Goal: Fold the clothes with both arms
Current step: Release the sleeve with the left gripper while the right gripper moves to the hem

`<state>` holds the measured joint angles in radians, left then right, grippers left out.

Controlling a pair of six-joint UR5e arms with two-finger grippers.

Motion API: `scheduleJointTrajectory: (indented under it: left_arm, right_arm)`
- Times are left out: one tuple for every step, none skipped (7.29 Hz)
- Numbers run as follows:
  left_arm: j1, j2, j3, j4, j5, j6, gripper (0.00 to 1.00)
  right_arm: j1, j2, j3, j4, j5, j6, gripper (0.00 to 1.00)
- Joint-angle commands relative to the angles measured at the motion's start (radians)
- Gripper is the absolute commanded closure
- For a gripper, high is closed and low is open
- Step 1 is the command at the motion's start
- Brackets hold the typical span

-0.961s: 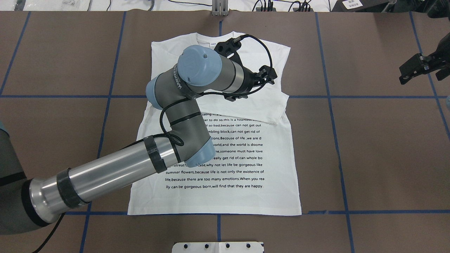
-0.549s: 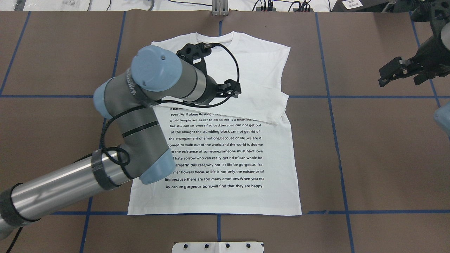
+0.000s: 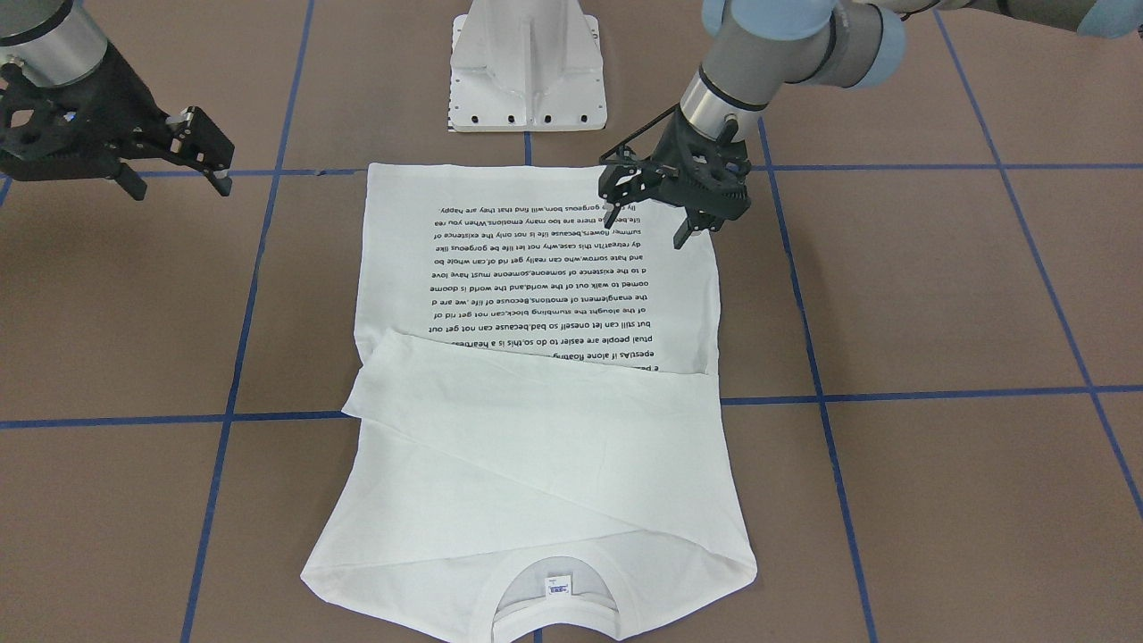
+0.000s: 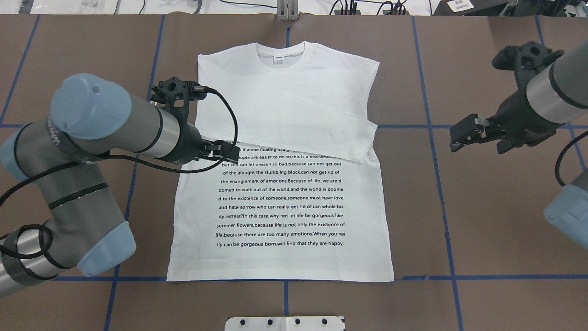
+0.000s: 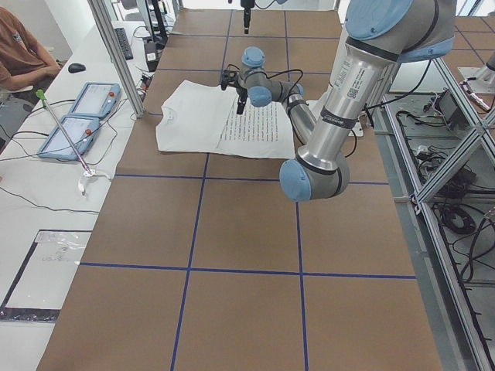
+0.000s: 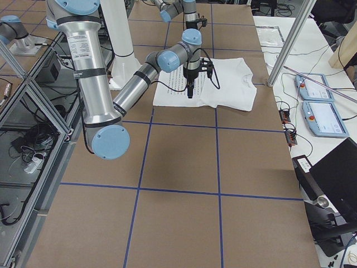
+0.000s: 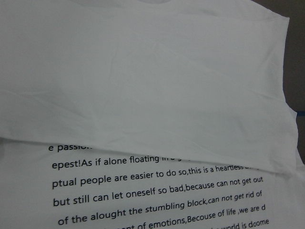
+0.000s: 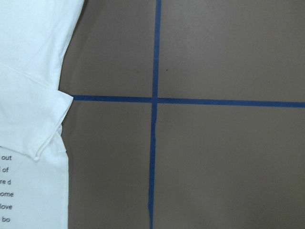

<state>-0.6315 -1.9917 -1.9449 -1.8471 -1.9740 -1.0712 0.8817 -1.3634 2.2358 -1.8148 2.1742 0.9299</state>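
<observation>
Jaws spread, empty, over shirt's [image 3: 536, 429] printed corner at upper centre: left gripper [image 3: 645, 223]; likewise parted, upper left above worktop [image 3: 134, 313]: right gripper [image 3: 177, 179].

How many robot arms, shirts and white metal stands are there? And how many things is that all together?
Robot arms: 2, the left arm and the right arm
White shirt with black writing: 1
White metal stand: 1
Total: 4
</observation>
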Motion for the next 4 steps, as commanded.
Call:
scheduleJointTrajectory:
  left_arm:
    - [-0.008, 0.080, -0.048, 0.000, -0.019, 0.019, 0.00]
    - [-0.005, 0.124, -0.093, -0.003, -0.005, 0.020, 0.00]
    - [-0.007, 0.128, -0.115, -0.001, -0.006, 0.017, 0.00]
    - [-0.005, 0.128, -0.117, -0.001, -0.003, 0.014, 0.00]
  right_arm:
    - [-0.154, 0.015, 0.021, 0.000, -0.026, 0.127, 0.00]
    - [-0.288, 0.014, 0.062, 0.000, -0.171, 0.256, 0.00]
    - [-0.420, 0.015, 0.073, 0.002, -0.263, 0.353, 0.00]
    - [-0.496, 0.020, 0.058, 0.032, -0.313, 0.380, 0.00]
